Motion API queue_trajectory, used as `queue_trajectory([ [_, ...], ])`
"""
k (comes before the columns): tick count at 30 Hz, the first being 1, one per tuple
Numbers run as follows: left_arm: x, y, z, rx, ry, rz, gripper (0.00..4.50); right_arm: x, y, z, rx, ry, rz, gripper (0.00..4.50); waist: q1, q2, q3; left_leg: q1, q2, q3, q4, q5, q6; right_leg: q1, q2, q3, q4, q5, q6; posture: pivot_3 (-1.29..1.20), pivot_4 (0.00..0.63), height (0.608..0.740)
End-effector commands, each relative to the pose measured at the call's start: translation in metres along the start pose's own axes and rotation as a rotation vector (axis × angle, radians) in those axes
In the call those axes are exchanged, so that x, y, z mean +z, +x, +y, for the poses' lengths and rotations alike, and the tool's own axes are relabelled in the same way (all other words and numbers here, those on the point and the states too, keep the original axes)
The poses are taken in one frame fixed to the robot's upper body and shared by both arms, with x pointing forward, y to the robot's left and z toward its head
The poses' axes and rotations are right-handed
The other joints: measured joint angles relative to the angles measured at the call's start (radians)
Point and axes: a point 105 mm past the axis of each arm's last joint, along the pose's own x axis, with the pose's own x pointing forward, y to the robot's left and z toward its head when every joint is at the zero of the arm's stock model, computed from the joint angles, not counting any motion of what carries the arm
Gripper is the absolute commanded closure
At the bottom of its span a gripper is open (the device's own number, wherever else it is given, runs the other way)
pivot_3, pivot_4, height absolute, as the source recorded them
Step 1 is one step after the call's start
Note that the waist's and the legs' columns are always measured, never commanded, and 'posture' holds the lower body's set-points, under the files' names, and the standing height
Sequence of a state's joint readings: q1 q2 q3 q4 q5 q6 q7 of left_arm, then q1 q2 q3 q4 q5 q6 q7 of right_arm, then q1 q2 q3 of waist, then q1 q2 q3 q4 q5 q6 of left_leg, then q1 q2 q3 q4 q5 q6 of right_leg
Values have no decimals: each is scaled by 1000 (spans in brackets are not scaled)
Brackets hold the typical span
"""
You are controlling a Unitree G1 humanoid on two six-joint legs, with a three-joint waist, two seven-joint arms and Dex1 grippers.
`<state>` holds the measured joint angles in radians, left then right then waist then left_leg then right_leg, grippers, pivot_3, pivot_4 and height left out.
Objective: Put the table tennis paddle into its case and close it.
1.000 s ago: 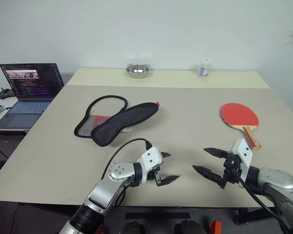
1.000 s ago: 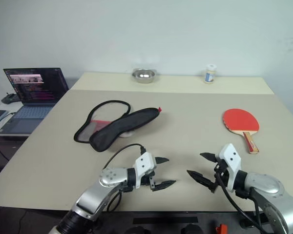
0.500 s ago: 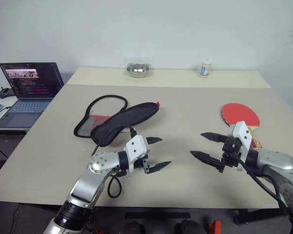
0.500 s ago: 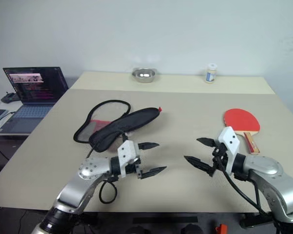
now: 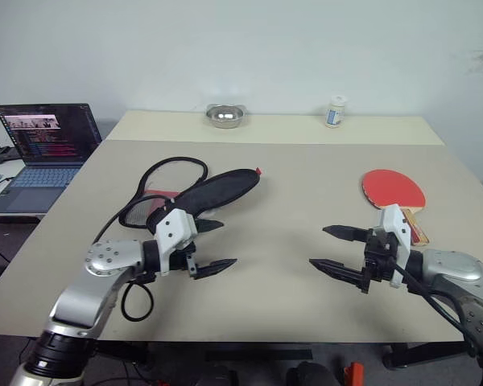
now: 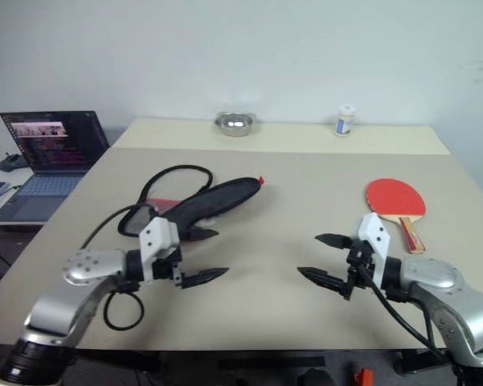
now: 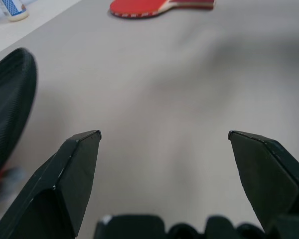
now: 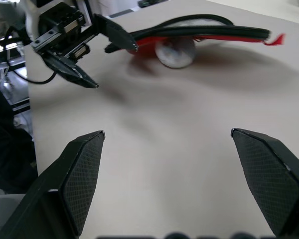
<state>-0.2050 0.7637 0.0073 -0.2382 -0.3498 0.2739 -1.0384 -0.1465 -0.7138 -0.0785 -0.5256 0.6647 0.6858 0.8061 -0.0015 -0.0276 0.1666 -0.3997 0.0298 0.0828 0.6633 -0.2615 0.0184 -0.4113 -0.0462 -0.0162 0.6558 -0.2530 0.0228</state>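
Metal bowl [image 5: 225, 116] and small white bottle [image 5: 335, 112] at the desk's [image 5: 290, 241] far edge, well apart. Open laptop [image 5: 40, 145] beside the desk, screen lit.

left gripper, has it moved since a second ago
Yes. The left gripper, jaws open, has swung toward the robot's left, from the table's front middle to just in front of the case.

The case [image 5: 195, 195] lies on the table [image 5: 290, 173] left of centre in the head view, with the table tennis paddle [image 5: 394, 191] at right. A bowl [image 5: 225, 116] and a small bottle [image 5: 335, 112] stand along the far edge at upper centre. A laptop [image 5: 39, 149] sits at the left edge of the frame, beside the table
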Motion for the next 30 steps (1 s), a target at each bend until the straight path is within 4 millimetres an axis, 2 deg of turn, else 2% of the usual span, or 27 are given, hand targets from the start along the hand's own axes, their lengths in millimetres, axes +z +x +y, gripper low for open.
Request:
queue_trajectory([
  [1, 9, -16, 7, 44, 52, -7, 41, 6, 0, -1, 9, -30, -30, 34, 0, -1, 1, 0, 0, 0, 0, 0, 0, 0, 0, 0, -1, 0, 0, 0, 150, 740],
  [5, 14, -31, 18, 135, 72, 3, 41, 7, 1, 1, 50, -13, -54, 34, 0, -5, 3, -1, 0, 0, 0, 0, 0, 0, -1, -1, -1, 0, 0, 0, 150, 740],
  [11, 6, -50, 32, 232, 35, 53, 41, 29, 3, 25, 200, -29, -128, 34, 0, -5, 3, 0, 0, 0, 0, 0, 0, 0, -1, -1, 0, 0, 0, 0, 150, 740],
  [14, 2, -54, 39, 273, 6, 71, 41, 39, 5, 27, 209, -86, -143, 34, 0, -5, 4, 0, 1, 0, 0, 0, 0, 0, -1, -1, 0, 0, 0, 0, 150, 740],
  [20, -10, -54, 51, 341, -56, 117, 41, 51, 7, 20, 180, -129, -163, 34, 0, -6, 4, 0, 0, 0, 0, 0, 0, 0, -2, -1, 0, 1, -1, 0, 150, 740],
  [26, -27, -39, 67, 384, -55, 160, 41, 52, 7, 19, 166, -133, -163, 34, 2, -6, 5, 0, -1, 0, 0, 0, 0, 0, -2, -2, 1, 2, -3, 0, 150, 740],
  [30, -30, -28, 67, 344, -58, 162, 41, 66, 4, 27, 207, -198, -189, 34, 2, -8, 6, 0, -1, 0, 0, 0, 0, 0, -3, -2, 1, 2, -3, 0, 150, 740],
])
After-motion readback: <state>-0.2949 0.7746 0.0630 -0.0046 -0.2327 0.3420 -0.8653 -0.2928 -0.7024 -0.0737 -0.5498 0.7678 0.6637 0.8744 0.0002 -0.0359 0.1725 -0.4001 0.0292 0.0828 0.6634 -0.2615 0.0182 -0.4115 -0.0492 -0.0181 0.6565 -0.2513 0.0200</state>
